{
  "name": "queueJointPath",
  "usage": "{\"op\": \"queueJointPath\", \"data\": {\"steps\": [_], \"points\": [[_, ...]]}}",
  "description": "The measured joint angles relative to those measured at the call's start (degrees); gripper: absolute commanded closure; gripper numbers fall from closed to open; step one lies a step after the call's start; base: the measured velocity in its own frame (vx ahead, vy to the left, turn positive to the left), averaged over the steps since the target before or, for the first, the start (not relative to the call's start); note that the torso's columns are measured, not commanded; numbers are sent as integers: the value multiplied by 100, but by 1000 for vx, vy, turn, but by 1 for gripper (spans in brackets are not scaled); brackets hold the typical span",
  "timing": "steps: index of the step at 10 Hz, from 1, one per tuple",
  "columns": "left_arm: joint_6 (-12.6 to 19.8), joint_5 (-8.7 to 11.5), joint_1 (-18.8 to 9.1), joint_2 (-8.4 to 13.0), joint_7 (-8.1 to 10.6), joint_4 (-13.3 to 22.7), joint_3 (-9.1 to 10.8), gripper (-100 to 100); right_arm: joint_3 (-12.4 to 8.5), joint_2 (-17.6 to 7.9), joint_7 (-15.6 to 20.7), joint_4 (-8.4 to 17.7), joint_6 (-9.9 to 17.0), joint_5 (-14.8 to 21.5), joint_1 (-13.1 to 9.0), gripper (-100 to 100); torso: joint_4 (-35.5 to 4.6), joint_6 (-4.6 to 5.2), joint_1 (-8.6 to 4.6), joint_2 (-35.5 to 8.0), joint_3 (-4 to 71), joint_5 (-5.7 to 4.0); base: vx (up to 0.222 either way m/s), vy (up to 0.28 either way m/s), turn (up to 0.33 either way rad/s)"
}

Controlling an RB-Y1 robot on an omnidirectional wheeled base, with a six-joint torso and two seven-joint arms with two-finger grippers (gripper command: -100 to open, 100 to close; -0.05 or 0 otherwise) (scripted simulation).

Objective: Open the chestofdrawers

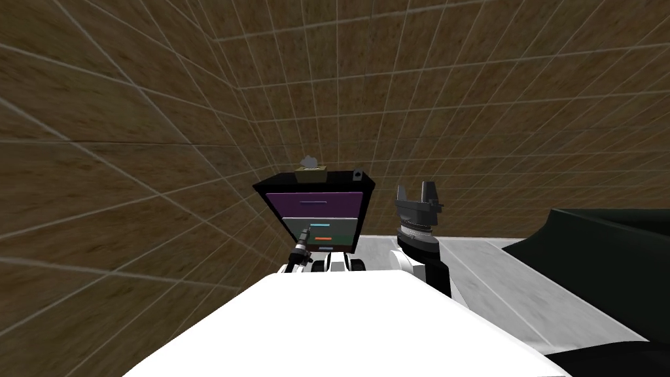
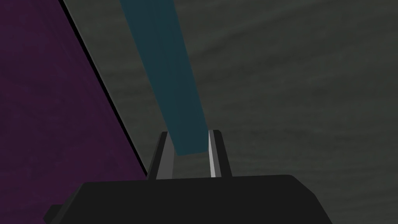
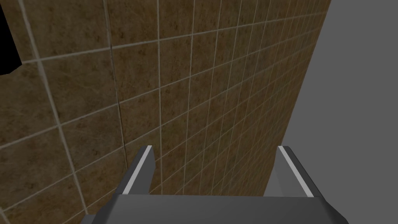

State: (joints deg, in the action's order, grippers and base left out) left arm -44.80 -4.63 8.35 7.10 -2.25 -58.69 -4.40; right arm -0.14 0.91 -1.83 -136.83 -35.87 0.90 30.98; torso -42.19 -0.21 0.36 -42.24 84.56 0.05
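Brown tiled walls [image 1: 131, 131] back the chest of drawers [image 1: 315, 203] ahead. From its wrist, the left gripper [image 2: 190, 134] straddles the teal handle [image 2: 167, 70] of the grey drawer [image 2: 291, 97]. The right gripper [image 3: 215, 149] is raised, fingers spread.

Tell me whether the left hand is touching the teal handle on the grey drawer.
Touching. The left wrist view shows the left hand with one finger against the side of the teal handle, a small gap on the other side.

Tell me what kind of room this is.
Likely a bathroom in a house: brown tiled walls, a grey floor, and a black chest of drawers with a tissue box on top.
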Motion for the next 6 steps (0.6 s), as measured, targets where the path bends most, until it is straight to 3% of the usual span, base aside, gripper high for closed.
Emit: {"op": "queueJointPath", "data": {"steps": [3, 6], "points": [[-14, -94, 45, -268, -220, -43, -121, 100, 1, 1, 0, 0, 0, 0, 0, 0, 1, 5, -30, 12, 8, -8, -49, 35, 9], [196, -31, -51, -60, -65, -163, -23, 100, 2, 2, 0, 1, 1, 0, -3, 0, -11, 17, -51, -39, -21, -7, -221, -66, -40]]}}
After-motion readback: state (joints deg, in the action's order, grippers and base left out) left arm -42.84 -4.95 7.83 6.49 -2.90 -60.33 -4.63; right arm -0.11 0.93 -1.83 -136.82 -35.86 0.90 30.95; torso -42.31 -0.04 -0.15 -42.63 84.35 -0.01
